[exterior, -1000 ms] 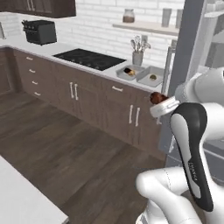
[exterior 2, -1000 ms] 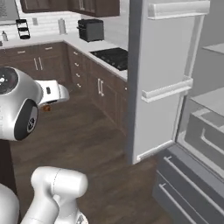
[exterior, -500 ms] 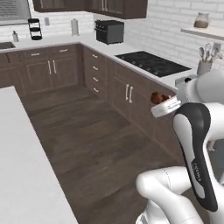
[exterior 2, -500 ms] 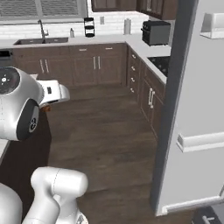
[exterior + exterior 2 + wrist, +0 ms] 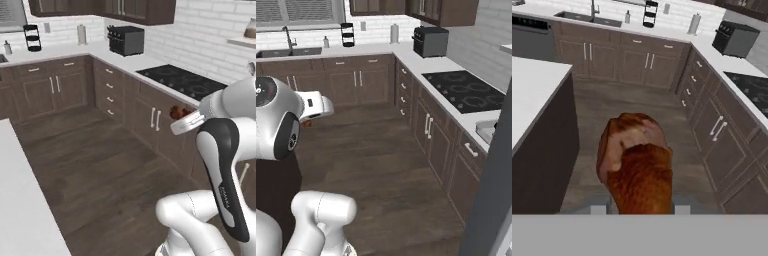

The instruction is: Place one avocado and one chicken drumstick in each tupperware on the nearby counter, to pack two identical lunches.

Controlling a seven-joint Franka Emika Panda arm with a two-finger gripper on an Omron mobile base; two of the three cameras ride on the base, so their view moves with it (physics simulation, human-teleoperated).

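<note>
Across the far side of the room runs the counter, an L-shaped pale worktop over dark brown cabinets. In the left base view it goes from 9 o'clock, round the corner near 12, down to 3 o'clock. On it: black cooktop at about 2 o'clock, dark toaster oven near 12, sink under the window in the right base view at 11 o'clock. Pale island top sits at 9 o'clock in the hand view.

Arm is raised, with the wrist at 3 o'clock in the left base view. Gripper is spread wide and clamped on a chicken drumstick, the reddish-brown one. The drumstick is the task thing in hand; it sits between the fingers, its long axis roughly along the gripper's pointing direction, fat meaty end out front. In the left base view a bit of it peeks past the wrist at about 2 o'clock.

Key relation: the target isn't pinned. A pale grey rounded rim shows on the counter at the 3 o'clock edge of the right base view, beyond the cooktop. My guess is that it's a tupperware, but I can't confirm it. The hand camera faces the sink corner, so that rim lies off to the gripper's side, not ahead. I'd judge this as mid-transit: the drumstick is carried and not yet placed.
</note>
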